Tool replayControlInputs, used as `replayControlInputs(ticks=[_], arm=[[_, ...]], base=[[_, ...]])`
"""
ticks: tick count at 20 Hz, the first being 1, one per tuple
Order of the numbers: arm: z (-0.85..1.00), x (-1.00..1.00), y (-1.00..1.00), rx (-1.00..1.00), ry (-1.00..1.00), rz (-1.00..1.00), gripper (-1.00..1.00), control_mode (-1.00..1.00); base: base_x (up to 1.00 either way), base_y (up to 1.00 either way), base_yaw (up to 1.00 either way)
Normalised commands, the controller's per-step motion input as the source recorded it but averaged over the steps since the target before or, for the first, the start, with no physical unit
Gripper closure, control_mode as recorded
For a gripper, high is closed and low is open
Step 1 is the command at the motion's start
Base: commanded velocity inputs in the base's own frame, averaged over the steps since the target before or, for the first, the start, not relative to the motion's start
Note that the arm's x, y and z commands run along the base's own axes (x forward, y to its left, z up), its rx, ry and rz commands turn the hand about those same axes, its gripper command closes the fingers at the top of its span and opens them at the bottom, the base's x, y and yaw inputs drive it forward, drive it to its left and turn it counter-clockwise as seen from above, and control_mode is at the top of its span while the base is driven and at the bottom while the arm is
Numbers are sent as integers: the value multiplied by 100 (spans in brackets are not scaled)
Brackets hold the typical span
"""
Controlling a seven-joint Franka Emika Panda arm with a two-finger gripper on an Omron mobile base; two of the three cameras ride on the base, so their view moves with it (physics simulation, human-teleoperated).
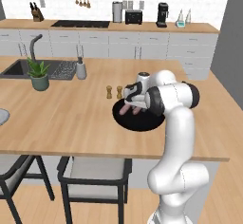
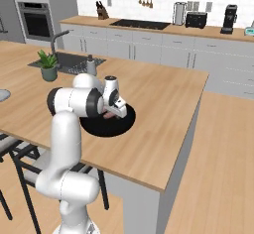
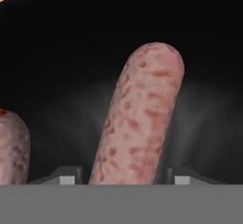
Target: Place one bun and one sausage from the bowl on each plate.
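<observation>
The gripper (image 3: 124,176) is standing apart, one fingertip (image 3: 66,176) on either side of a sausage (image 3: 140,114) — whether the tips are touching it I cannot tell. The second sausage (image 3: 12,147) is lying beside it. Both are resting inside the black bowl (image 1: 142,121) on the island counter (image 1: 71,114).

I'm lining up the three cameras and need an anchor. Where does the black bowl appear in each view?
Left base view: the black bowl sits right of centre on the island counter, partly behind the arm.
Right base view: the bowl lies left of centre, beside the arm.
Hand view: its dark inside spreads behind the sausage.
Shared landmark: that sausage, between the gripper tips.
</observation>
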Motion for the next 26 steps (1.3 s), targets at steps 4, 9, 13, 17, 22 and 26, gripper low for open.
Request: replayControlInputs(ticks=[4,9,13,17,22,26], arm=[[0,-3,0,0,-5,-2,100,-100],[1,-2,0,0,-2,-2,100,-100],[38,-43,0,0,0,0,100,-100],[59,-99,0,-2,-12,0,100,-100],[70,-100,-6,-9,-9,8,100,-100],[66,-100,-1,-3,0,12,100,-100]], base=[[0,0,0],[0,0,0],[0,0,0],[0,0,0],[0,0,0],[0,0,0]])
